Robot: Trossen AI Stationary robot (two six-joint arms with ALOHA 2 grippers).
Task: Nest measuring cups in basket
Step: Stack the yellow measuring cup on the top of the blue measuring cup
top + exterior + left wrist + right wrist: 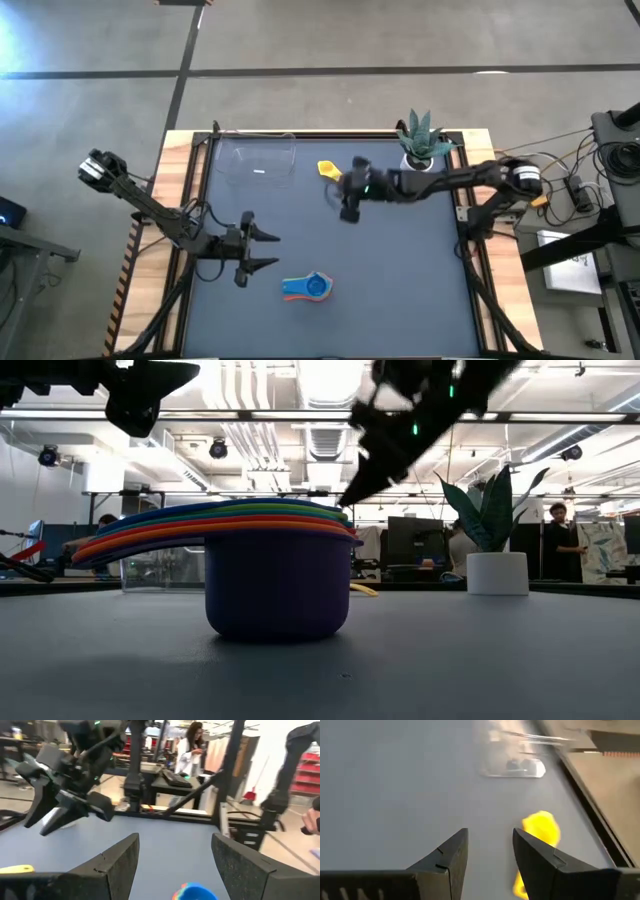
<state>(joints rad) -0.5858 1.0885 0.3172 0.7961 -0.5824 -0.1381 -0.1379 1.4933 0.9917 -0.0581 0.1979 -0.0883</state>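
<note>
I see a grey concrete floor (330,40) around my table. Bright ceiling lights (330,380) hang over desks with monitors (410,540) behind.

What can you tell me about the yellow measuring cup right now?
The yellow measuring cup is small, glossy plastic with a short flat handle. It lies alone on the dark table near the far edge, between the clear basket and the plant pot. The right gripper hovers beside it, fingers open, not touching it.
</note>
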